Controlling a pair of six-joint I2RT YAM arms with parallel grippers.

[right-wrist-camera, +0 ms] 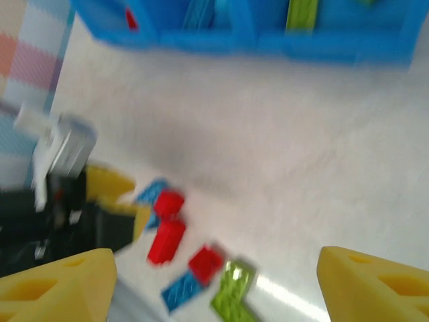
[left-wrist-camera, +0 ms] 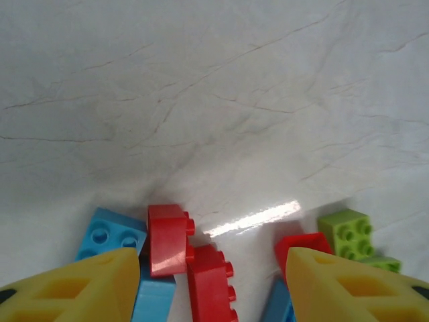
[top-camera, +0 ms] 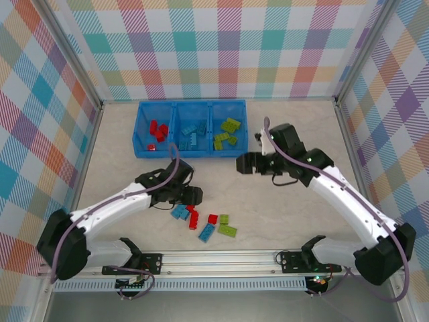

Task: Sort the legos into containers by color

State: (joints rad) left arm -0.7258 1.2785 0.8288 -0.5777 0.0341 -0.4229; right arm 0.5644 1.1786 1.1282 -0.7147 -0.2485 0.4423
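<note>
The blue tray [top-camera: 190,153] holds red legos [top-camera: 157,131] in its left container, light blue ones [top-camera: 190,134] in the middle and green ones [top-camera: 228,132] on the right. Loose legos lie on the table near the front: three red [top-camera: 193,218], a blue [top-camera: 179,212], another blue [top-camera: 206,232] and green [top-camera: 227,231]. My left gripper [top-camera: 194,196] hangs low over this pile. Its yellow jaws [left-wrist-camera: 209,253] stand apart, with two red bricks [left-wrist-camera: 167,238] lying between them, untouched. My right gripper [top-camera: 242,163] is open and empty in front of the tray.
The blurred right wrist view looks over the loose pile [right-wrist-camera: 201,265], with my left arm [right-wrist-camera: 60,215] beside it and the tray [right-wrist-camera: 268,40] at the top. Checked walls enclose the table on three sides. A metal rail [top-camera: 221,258] runs along the near edge.
</note>
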